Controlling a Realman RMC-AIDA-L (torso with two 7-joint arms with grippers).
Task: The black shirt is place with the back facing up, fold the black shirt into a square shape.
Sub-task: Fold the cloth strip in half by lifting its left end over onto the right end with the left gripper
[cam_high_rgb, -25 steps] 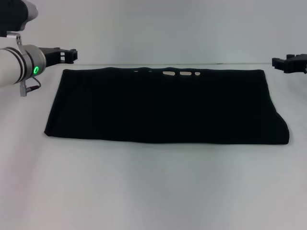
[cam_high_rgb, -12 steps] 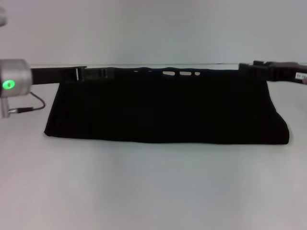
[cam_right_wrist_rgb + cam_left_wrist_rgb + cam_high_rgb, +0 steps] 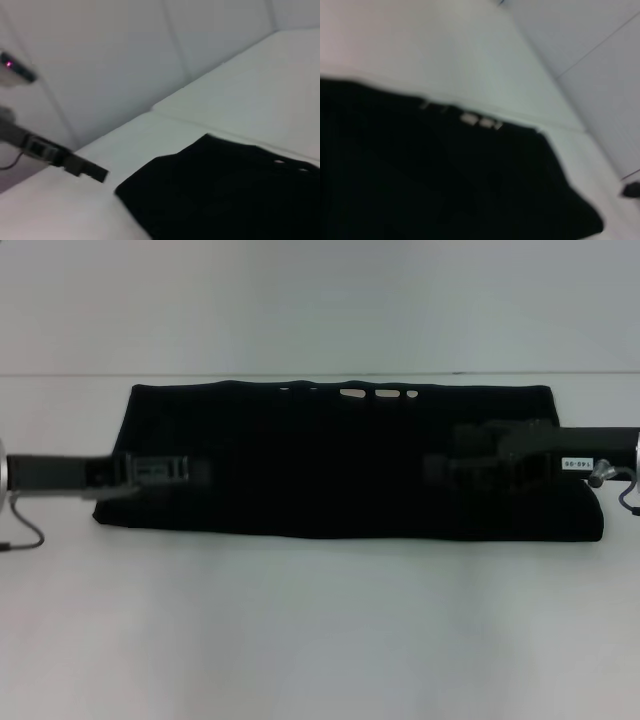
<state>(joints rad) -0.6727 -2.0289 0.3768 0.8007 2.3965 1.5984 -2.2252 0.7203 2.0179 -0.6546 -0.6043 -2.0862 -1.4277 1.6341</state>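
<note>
Two pincers reach in over the black shirt (image 3: pixel 340 465), one from each side. The shirt lies flat on the white desk (image 3: pixel 320 630), folded into a long wide strip. Small white marks (image 3: pixel 378 394) show along its far edge.

The left pincer (image 3: pixel 195 470) sits over the shirt's left end, close to the near edge. Most of the shirt spreads out past its tip, toward the other arm. I cannot tell if its fingers are spread or pressed together.

The right pincer (image 3: pixel 440 470) sits over the shirt's right part, pointing at the left pincer. The middle of the shirt lies between the two tips. Its fingers are spread.

From the right wrist view, the left pincer (image 3: pixel 87 170) shows far off, beside the shirt's end.
</note>
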